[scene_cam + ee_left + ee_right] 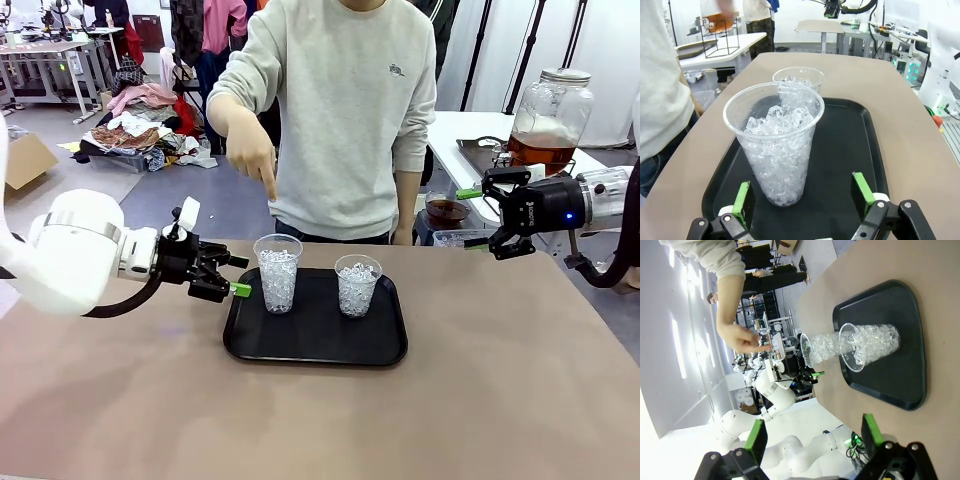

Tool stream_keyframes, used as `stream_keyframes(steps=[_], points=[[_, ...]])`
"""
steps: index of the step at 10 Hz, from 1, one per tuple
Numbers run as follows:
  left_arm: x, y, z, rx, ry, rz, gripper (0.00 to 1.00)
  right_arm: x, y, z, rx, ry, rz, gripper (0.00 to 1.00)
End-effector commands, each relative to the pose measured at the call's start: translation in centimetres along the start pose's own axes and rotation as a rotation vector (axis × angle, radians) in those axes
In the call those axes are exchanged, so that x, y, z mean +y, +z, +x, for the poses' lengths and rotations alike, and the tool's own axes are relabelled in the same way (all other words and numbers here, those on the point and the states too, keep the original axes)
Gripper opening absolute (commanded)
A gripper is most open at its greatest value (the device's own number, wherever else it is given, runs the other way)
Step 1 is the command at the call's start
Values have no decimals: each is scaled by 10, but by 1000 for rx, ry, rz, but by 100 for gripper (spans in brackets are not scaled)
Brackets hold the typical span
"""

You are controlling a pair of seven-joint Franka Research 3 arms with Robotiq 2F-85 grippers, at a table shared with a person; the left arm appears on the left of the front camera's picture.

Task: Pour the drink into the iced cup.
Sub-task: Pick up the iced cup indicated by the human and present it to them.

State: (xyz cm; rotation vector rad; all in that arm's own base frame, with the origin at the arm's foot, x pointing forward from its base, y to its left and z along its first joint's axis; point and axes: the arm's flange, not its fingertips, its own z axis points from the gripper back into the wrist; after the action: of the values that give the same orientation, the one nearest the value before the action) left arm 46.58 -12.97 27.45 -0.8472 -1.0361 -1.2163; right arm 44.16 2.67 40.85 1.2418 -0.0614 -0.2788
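Two iced cups (278, 277), one tray (315, 347), one drink jar (540, 151), left gripper (240, 276), right gripper (472, 218), jaws spread.

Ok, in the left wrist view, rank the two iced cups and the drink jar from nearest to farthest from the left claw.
1. The nearer iced cup, on the tray, just ahead of the open left claw.
2. The second iced cup, behind the first on the same tray.
3. The drink jar, far off on the side table, upper left.

The table (500, 400) has a plain tan-brown top. One black tray (315, 345) lies flat on it, near the middle, toward the far edge.
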Motion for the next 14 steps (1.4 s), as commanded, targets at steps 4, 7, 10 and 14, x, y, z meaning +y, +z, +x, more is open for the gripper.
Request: stream_keyframes(steps=[4,7,10,14], points=[[12,-3,-15,-73,-37,6,100,1,0,0,-2,2,0,100],[15,-9,-21,-89,-35,5,100,1,0,0,-2,2,0,100],[18,-14,-22,-86,-29,22,100,1,0,0,-2,2,0,100],[16,-10,-19,-63,-5,-3,100,1,0,0,-2,2,0,100]])
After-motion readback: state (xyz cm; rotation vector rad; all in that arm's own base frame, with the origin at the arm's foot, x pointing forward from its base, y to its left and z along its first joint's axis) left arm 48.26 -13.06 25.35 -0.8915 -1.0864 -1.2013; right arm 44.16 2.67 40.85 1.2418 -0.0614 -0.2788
